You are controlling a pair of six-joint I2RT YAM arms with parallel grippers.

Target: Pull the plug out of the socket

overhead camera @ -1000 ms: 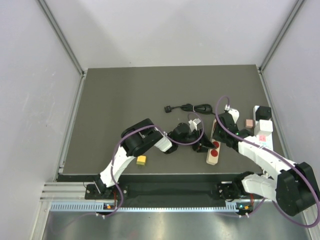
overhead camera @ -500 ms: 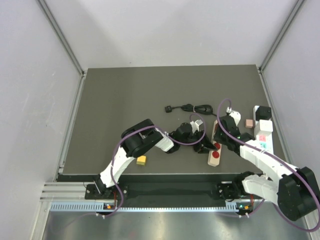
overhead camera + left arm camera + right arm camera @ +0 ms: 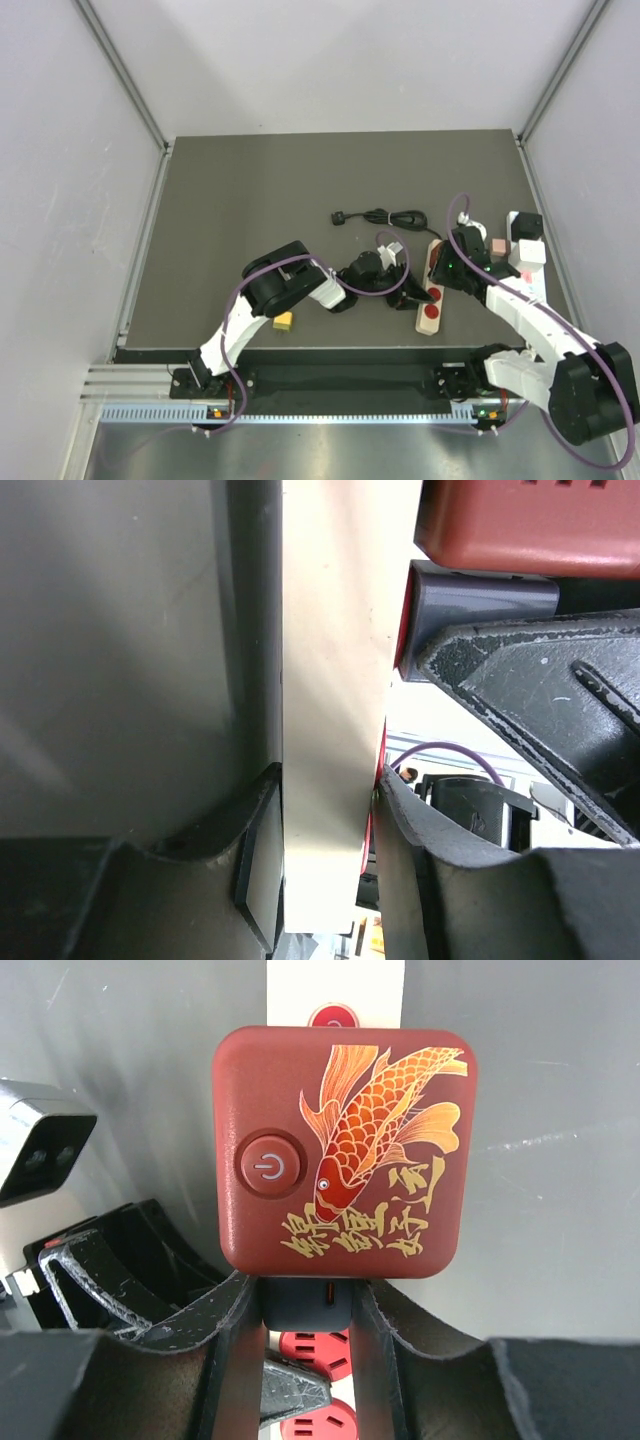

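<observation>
A beige power strip (image 3: pixel 429 312) with red sockets lies right of centre on the dark table. A red square plug (image 3: pixel 340 1150) with a koi fish print and a dark grey base (image 3: pixel 305 1305) sits over the strip (image 3: pixel 335 985). My right gripper (image 3: pixel 305 1295) is shut on that grey base; it shows in the top view (image 3: pixel 445 268). My left gripper (image 3: pixel 325 780) is shut on the strip's top and underside, and also shows from above (image 3: pixel 410 293). Red sockets (image 3: pixel 318 1345) show under the plug. I cannot tell whether the prongs are out.
A coiled black cable (image 3: pixel 385 215) lies behind the strip. A yellow block (image 3: pixel 284 320) sits near the left arm. White boxes (image 3: pixel 524 250) and a small pink block (image 3: pixel 497 245) stand at the right edge. Grey walls enclose the table.
The right gripper and plug have shifted slightly right and toward the near edge. The left gripper followed a little with the strip. The left gripper has closed a little further; the right grip is unchanged.
</observation>
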